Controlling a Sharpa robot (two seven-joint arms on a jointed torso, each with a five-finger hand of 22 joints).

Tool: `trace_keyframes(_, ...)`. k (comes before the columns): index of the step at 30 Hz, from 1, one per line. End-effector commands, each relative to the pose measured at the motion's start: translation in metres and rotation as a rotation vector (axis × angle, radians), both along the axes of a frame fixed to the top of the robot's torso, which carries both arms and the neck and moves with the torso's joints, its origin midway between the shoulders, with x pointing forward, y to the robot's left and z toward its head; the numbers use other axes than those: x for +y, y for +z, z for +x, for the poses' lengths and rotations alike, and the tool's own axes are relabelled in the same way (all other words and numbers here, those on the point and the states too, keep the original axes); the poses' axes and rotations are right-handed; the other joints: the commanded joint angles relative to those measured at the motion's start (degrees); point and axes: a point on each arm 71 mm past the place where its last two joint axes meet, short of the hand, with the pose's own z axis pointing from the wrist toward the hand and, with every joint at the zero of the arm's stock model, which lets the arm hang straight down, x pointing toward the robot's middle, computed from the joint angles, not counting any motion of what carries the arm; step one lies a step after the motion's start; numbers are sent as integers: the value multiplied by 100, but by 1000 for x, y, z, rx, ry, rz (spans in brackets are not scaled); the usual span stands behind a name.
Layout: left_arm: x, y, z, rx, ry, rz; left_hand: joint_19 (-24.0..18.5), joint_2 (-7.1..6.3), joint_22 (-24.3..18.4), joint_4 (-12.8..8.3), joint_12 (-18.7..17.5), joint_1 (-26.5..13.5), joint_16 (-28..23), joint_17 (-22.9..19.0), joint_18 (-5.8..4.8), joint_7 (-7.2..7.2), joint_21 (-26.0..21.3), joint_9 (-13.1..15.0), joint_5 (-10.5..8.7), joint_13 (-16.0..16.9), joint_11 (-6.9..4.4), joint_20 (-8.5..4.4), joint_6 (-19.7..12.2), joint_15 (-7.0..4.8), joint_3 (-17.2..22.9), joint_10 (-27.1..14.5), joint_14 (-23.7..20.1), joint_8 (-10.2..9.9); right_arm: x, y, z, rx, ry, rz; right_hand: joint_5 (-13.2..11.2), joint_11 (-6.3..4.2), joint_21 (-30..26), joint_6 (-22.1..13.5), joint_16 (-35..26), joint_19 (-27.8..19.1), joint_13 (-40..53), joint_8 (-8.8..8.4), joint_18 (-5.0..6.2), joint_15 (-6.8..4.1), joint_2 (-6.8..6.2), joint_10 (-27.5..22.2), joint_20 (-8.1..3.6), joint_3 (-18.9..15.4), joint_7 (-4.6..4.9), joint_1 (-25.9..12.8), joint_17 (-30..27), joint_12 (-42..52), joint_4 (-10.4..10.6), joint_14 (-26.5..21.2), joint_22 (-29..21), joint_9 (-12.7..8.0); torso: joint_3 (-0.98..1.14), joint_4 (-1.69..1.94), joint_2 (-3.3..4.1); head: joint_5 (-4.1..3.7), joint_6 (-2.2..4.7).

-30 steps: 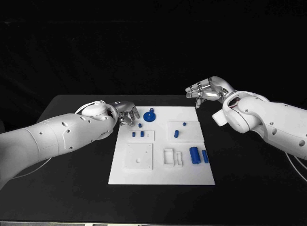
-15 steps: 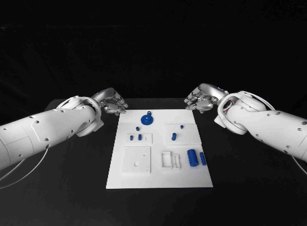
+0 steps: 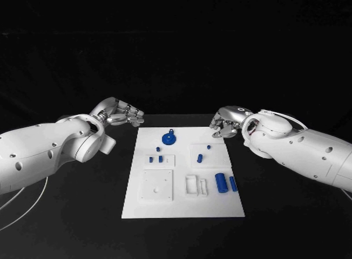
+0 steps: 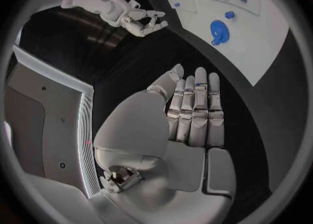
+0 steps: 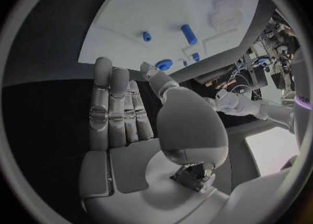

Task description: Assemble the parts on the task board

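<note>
Here the task board (image 3: 184, 205) lies lengthwise on the tabletop (image 3: 300, 216), its blue parts (image 3: 221, 181) unassembled. Both hands hover beside its far corners, fingers bent and close together, holding nothing: left hand (image 3: 120, 114), right hand (image 3: 225, 122). The round blue part (image 3: 169, 139) lies nearest the left hand. Since a second ago, the left hand has withdrawn off the board's far edge.

head: high, looking down | wrists: close behind each hand | shared: task board (image 3: 185, 171)
</note>
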Motion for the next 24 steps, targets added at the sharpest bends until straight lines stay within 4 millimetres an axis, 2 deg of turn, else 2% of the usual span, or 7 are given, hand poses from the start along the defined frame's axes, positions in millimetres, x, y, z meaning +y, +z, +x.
trace_keyframes(1,-2,4,-2,11,6,-122,0,-9,-86,23,-28,-11,-13,-8,-50,15,-6,-1,30,-7,-3,34,-29,34,13,-48,-45,-20,2,-5,-1,35,8,-76,3,3,-14,-20,-9,179,-3,-22,52,0,-61,-54,-13,-8,-27,-18,8,-26,33,35,-4,-4,-7,-5,4,8,7)
trace_keyframes(10,-2,5,-5,19,0,-151,10,-17,-234,41,-28,-11,-19,-11,-48,17,-2,-2,30,-5,8,46,-31,49,2,-64,-80,-21,11,-12,-10,94,44,-72,295,-1,-8,-14,-8,173,-3,-21,46,-5,-74,-37,-20,61,-23,-53,31,-27,9,32,22,-4,1,-21,1,51,-10)
trace_keyframes(19,-4,5,-5,24,-7,-164,15,-14,-282,49,-27,-8,-18,-10,-46,19,2,-2,29,-5,10,48,-33,51,-1,-72,-84,-20,15,-25,-15,113,49,-110,290,18,-10,-46,-13,160,-3,-22,51,7,-93,-109,-12,76,-14,-89,41,-27,-15,30,48,-5,9,-4,5,34,-13)
trace_keyframes(24,-6,5,-5,28,-14,-169,18,-9,-336,62,-28,-15,-20,-11,-47,19,2,-2,22,-5,12,51,-34,56,-6,-78,-96,-20,18,-32,-14,77,38,-129,236,22,-14,-50,-17,168,-3,-22,58,10,-94,-121,-7,61,-8,-83,41,-27,-8,32,48,-5,5,0,2,21,-21)
